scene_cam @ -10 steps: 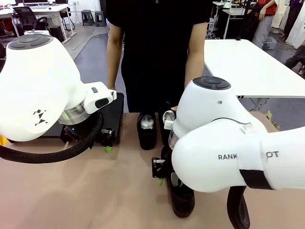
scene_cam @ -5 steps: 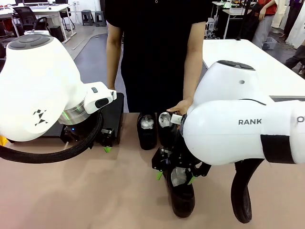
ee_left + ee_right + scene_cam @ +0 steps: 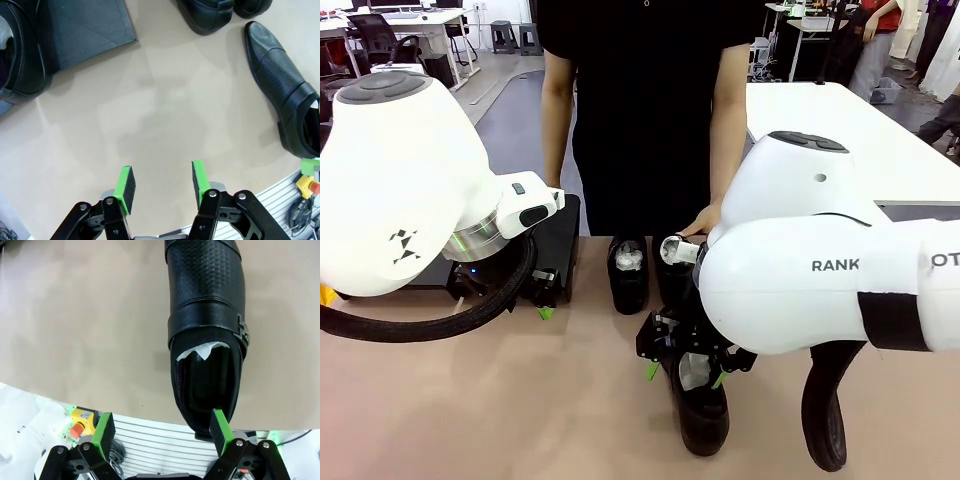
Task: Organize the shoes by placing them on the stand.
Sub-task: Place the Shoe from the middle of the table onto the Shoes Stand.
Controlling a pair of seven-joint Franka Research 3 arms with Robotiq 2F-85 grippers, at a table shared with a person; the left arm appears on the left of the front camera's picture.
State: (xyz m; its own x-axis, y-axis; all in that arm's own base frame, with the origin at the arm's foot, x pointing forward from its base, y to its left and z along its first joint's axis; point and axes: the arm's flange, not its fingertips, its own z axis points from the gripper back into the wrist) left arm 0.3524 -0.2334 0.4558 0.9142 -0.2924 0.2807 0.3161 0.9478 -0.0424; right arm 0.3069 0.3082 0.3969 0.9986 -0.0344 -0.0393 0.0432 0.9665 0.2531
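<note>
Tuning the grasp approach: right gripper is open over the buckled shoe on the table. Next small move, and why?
Probably slide the right gripper sideways to centre on the heel of the shoe: it is open, yet in its wrist view the heel lines up with one finger, not the gap.

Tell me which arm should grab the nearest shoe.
Right. The right gripper hangs open over that shoe, at its heel end; the left gripper sits over bare table beside the stand.

Glossy black over the shoe (image 3: 205, 300), basket-weave textured in front of the strap, plain at the strap; white on the paper (image 3: 200, 351) inside. Pale pinkish tan over the table (image 3: 165, 125). Matte charcoal on the stand (image 3: 85, 30). Bright green on the pads (image 3: 125, 187) of the left gripper (image 3: 162, 182).
</note>
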